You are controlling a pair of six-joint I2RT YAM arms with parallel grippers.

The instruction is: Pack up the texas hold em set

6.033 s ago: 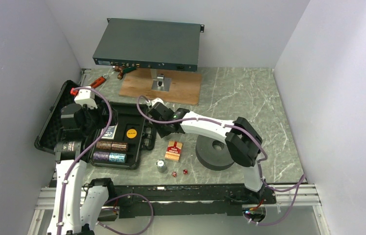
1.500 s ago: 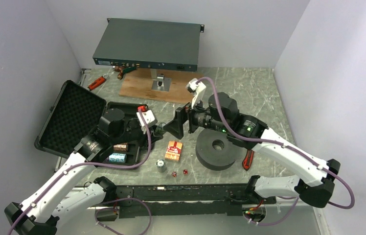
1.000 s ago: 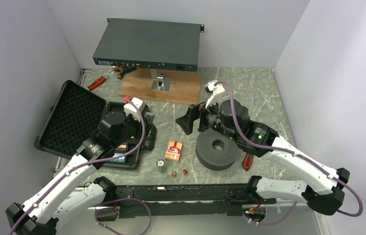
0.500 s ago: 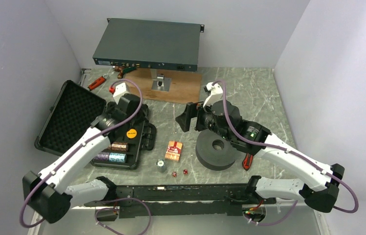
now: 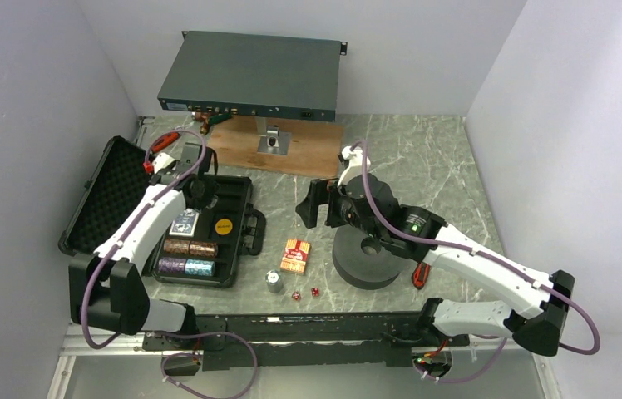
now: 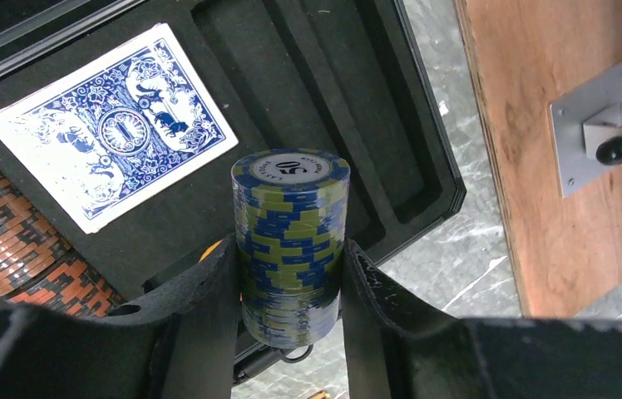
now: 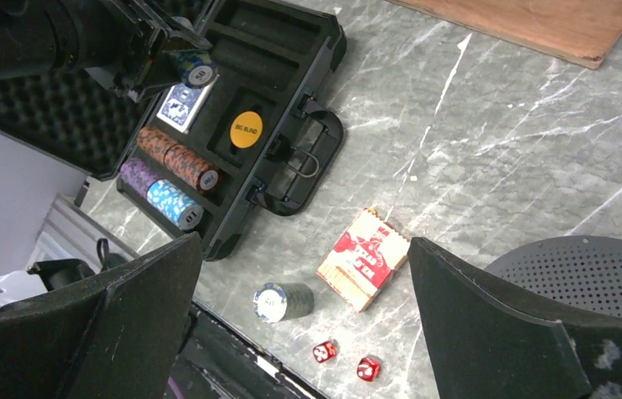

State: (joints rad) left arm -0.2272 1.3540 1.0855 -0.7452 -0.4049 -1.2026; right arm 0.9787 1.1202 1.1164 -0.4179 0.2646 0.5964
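Observation:
The black case (image 5: 245, 229) lies open at the left, its foam-lined lid (image 5: 108, 195) tipped back. My left gripper (image 5: 195, 188) hovers over the case's far end, shut on a blue-and-green chip stack (image 6: 291, 224). Below it lie a blue card deck (image 6: 112, 137) and brown chip stacks (image 6: 8, 258). A yellow disc (image 7: 246, 130) and purple and blue chip stacks (image 5: 185, 267) also sit in the case. On the table lie a red deck box (image 7: 364, 258), a grey chip stack (image 7: 283, 301) and two red dice (image 7: 323, 351). My right gripper (image 5: 312, 204) hangs open above them, holding nothing.
A thick dark foam ring (image 5: 367, 253) sits under my right forearm. A wooden board (image 5: 274, 145) with a metal bracket and a grey rack-mount box (image 5: 249, 75) stand at the back. Red-handled tools lie at the back left (image 5: 165, 140) and beside the ring (image 5: 421, 273).
My left arm has taken the chip stack and brought it over the case's far end. The right gripper has risen and opened.

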